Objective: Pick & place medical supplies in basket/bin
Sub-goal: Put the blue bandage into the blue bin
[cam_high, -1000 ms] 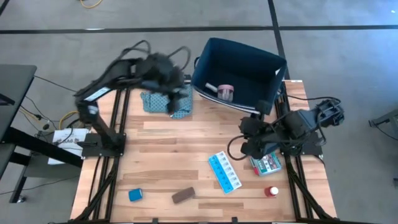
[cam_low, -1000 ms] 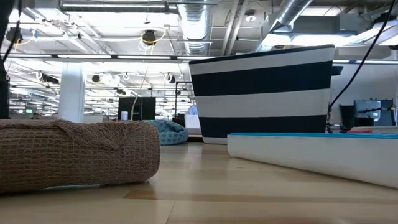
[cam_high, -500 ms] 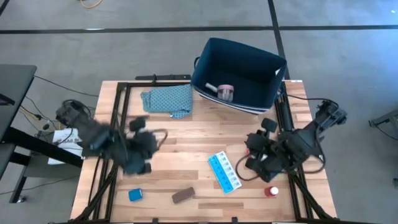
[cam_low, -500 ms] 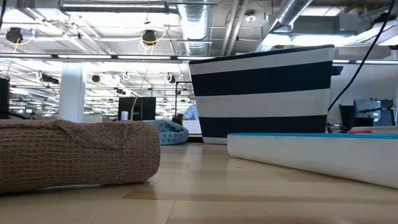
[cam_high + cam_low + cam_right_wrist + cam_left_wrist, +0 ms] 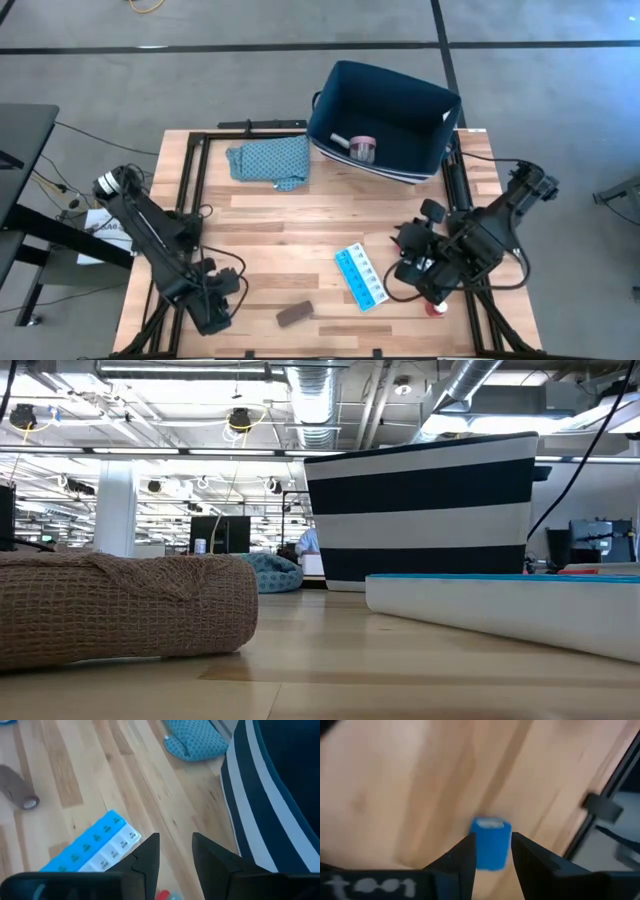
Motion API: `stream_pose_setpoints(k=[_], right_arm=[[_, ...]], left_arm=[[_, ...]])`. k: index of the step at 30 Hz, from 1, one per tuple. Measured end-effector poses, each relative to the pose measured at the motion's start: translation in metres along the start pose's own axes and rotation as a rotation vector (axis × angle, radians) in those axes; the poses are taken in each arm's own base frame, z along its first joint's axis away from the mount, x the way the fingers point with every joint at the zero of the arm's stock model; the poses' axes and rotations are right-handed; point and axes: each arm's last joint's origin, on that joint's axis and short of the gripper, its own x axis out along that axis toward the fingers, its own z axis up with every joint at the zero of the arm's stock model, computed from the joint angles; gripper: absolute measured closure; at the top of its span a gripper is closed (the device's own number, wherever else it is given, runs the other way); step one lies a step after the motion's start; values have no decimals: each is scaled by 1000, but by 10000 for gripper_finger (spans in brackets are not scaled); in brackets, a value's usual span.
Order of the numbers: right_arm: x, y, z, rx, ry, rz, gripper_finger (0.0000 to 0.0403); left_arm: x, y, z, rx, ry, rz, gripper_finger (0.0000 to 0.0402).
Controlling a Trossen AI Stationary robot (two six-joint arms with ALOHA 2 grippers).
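In the high view my left gripper (image 5: 213,312) is low over the table's near left corner. In the left wrist view it is open (image 5: 493,851), with a finger on each side of the blue cube (image 5: 491,840), which rests on the wood; I cannot tell whether they touch it. My right gripper (image 5: 412,268) hangs open (image 5: 176,851) over the green-red packet (image 5: 163,895), next to the light-blue pill organiser (image 5: 361,277). The brown block (image 5: 294,314) and red-white bottle (image 5: 436,308) lie near the front edge. The pink roll (image 5: 362,148) and white piece (image 5: 338,140) lie inside the navy bin (image 5: 430,105).
A teal patterned cloth (image 5: 270,160) lies on the far side, left of the bin. The bin stands at the far right corner, its striped wall (image 5: 430,510) tall in the low view. Bare wood (image 5: 280,235) stretches across the table's middle between the two arms.
My left arm has swung fast from the far side by the cloth to the near left corner and come down over the blue cube. My right gripper has moved toward the near edge and now covers the green-red packet. No object has moved.
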Motion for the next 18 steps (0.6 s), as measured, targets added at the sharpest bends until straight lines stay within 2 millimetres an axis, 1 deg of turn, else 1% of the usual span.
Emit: stream_pose_setpoints(k=[2,4,6,9,13,15,18], right_arm=[[2,0,2,18,-3,1,296],[4,-2,4,27,-1,-5,296],[6,-3,6,37,0,-9,296],[9,-4,8,54,3,-9,296],[11,-6,10,53,7,-17,296],[12,-7,11,51,8,-21,296],[14,-7,12,56,11,-26,296]], left_arm=[[12,2,-4,-15,82,-38,285],[20,3,-7,-9,107,-65,277],[25,3,-10,-2,96,-83,267],[30,4,-16,-8,85,-65,247],[39,7,-23,-53,8,-57,217],[47,7,-26,-97,-19,-104,202],[58,8,-31,-123,28,-172,183]])
